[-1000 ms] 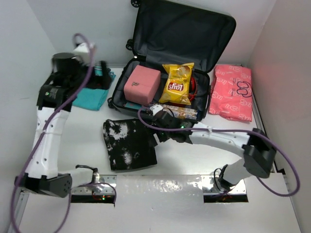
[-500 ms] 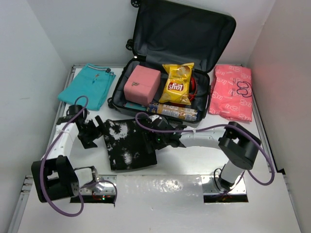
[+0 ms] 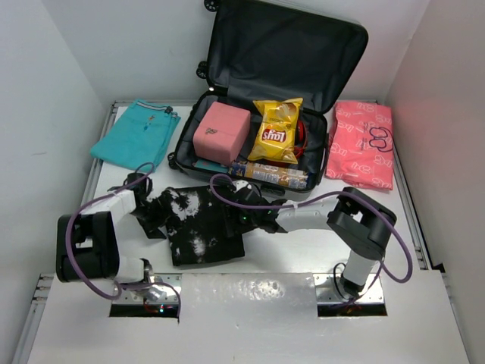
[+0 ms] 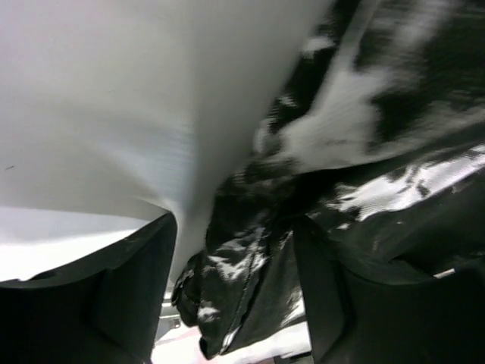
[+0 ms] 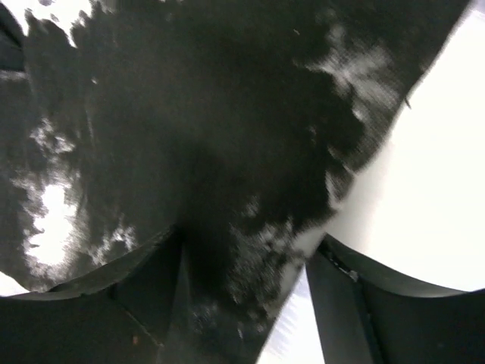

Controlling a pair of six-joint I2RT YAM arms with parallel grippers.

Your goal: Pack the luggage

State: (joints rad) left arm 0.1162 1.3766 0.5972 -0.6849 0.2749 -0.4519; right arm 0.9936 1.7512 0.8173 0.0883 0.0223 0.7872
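Note:
The luggage (image 3: 282, 45) lies open at the back, lid raised, holding a pink box (image 3: 221, 131), a yellow chip bag (image 3: 276, 130) and snack bars (image 3: 273, 174). In front of it a black-and-white tie-dye garment (image 3: 198, 227) lies flat on the table. My left gripper (image 3: 155, 214) sits low at the garment's left edge. In the left wrist view that gripper (image 4: 235, 250) is open with bunched cloth (image 4: 250, 265) between its fingers. My right gripper (image 3: 233, 214) is at the garment's right edge. In the right wrist view it (image 5: 250, 250) is open, straddling the cloth's edge (image 5: 265, 197).
A folded teal garment (image 3: 136, 140) lies at the back left. A pink printed bundle (image 3: 362, 144) lies to the right of the suitcase. White walls close in the table (image 3: 303, 243) on the left, right and back.
My left arm came down from over the teal garment to the tie-dye garment's left edge. My right gripper slid left onto its right edge. Both sets of jaws have narrowed.

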